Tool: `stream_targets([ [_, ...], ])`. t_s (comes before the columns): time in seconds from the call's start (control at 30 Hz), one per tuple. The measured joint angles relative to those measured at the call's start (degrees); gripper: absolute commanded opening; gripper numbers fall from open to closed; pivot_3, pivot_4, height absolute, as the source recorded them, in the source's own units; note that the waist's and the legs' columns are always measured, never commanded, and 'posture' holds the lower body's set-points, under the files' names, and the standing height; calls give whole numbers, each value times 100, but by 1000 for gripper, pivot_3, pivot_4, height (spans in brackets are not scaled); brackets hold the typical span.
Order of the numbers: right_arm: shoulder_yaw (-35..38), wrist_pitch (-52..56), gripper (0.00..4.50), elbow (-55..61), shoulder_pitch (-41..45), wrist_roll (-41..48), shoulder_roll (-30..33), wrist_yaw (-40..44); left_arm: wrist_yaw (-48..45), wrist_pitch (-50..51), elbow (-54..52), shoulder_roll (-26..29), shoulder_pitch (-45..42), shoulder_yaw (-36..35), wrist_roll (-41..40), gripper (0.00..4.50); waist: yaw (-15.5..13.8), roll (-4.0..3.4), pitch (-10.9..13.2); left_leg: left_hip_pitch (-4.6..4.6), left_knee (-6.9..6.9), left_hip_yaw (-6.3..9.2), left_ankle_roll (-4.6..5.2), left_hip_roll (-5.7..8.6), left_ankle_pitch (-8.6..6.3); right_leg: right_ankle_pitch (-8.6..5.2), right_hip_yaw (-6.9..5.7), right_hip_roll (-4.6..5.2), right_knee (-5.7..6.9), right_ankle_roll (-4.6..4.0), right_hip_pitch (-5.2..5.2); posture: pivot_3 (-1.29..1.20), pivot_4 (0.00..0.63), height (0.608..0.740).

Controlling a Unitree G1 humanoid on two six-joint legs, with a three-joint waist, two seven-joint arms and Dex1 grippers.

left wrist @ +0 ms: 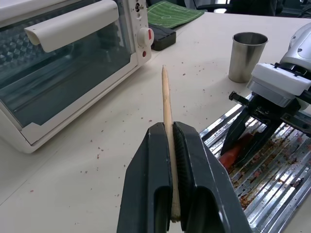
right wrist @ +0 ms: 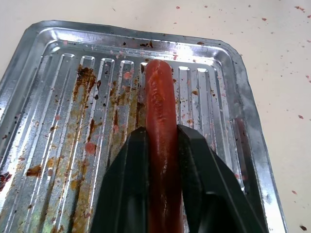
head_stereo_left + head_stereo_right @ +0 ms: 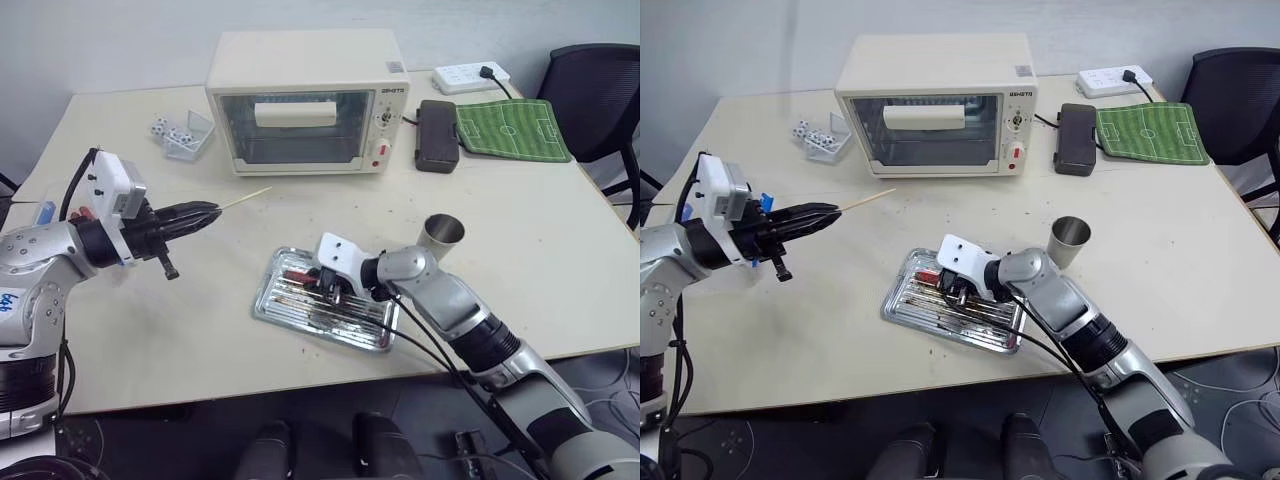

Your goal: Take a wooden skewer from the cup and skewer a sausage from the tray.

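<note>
My left gripper hovers over the table's left side, shut on the wooden skewer. The stick's pointed end juts out toward the oven. The shiny ridged tray, stained with brown grease, lies near the front edge. My right gripper reaches down into the tray, its two black fingers pressed against either side of the reddish-brown sausage, which lies lengthwise on the ridges. The silver metal cup stands upright just right of the tray, behind my right forearm.
A cream toaster oven stands at the back centre, with a clear tub of small white pieces to its left. To the oven's right are a black case, a green football-pitch mat and a power strip. A dark chair stands beyond the table's right corner.
</note>
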State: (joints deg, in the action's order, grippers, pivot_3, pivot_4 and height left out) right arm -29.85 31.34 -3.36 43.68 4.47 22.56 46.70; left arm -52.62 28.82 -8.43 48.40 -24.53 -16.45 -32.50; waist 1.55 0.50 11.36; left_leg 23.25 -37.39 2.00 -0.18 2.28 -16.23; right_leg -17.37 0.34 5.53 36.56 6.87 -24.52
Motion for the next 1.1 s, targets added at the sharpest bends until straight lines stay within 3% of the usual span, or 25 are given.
stream_targets([
  [0.2, 46, 5, 954, 18, -30, -77, -18, 42, -5, -43, 29, -12, -53, 103, 28, 0, 0, 3, -2, -1, -1, 0, 0, 1, 1, 0, 0, 0, 2, 0, 0, 0, 150, 740],
  [0.33, 119, 35, 272, 77, -91, -101, -20, 98, -12, -115, 37, -22, -110, 144, 33, 0, -3, 3, -2, 0, -1, 0, 1, 4, 1, 0, 0, 0, 3, 0, 1, 0, 150, 740],
  [0.6, 364, 658, 272, 622, -332, 80, 171, 315, -204, -125, 88, -129, -236, 439, 31, 0, -13, 7, -4, 1, -1, 1, 2, 6, 1, 0, -1, 0, 4, 0, 1, 0, 150, 740],
  [0.8, 1058, 1825, 272, 1881, -349, 998, 1134, 1074, -644, -20, 202, -185, -586, 845, -4, 0, -17, 7, -3, 5, -3, 2, 5, 6, 1, 0, -2, 1, 0, 0, 1, 0, 150, 740],
  [0.9, 1661, 2441, 272, 2485, -170, 1772, 1972, 1671, -1082, 8, 217, -172, -786, 1137, -21, 0, -24, 7, -3, 5, 0, 0, 9, 6, -1, 0, -2, 0, -6, 0, 3, 0, 150, 740],
  [1.1, 2294, 2669, 272, 2812, -114, 2587, 3281, 2560, -1853, 141, 203, -130, -1158, 1587, -100, 0, -9, 9, -2, 4, -2, -10, 17, 3, -5, 0, 3, 0, -6, 0, 4, 0, 150, 740],
])
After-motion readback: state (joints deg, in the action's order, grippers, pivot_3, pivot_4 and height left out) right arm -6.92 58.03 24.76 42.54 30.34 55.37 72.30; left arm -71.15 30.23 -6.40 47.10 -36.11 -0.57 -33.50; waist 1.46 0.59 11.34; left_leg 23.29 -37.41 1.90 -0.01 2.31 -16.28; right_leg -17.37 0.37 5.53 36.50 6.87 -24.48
